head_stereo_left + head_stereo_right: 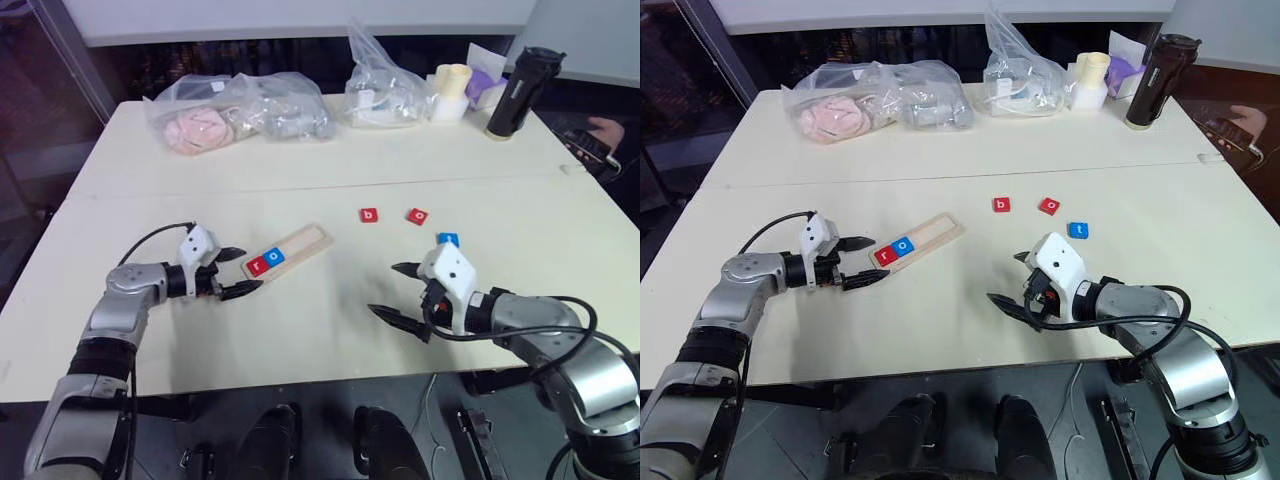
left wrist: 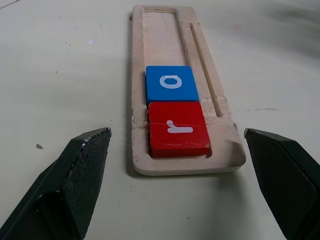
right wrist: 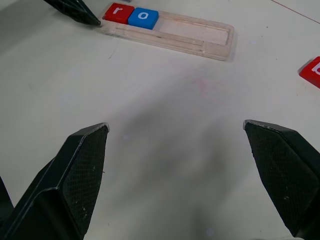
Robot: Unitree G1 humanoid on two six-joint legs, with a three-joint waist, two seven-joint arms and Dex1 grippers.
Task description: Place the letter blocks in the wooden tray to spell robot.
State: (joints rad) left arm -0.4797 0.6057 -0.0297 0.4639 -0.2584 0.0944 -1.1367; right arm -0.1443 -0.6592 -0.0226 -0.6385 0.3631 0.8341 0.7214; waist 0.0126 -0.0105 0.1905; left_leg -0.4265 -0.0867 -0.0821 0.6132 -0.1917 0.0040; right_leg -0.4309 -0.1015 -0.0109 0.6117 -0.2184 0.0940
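Cream bench (image 1: pixel 330 330) bare between both hands, narrow light wooden tray (image 1: pixel 300 243) with free slots, left hand (image 1: pixel 232 270) spread at its end, right hand (image 1: pixel 402 292) spread, tilted down.

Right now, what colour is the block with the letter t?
Blue, with a white letter t; the right eye view shows it best.
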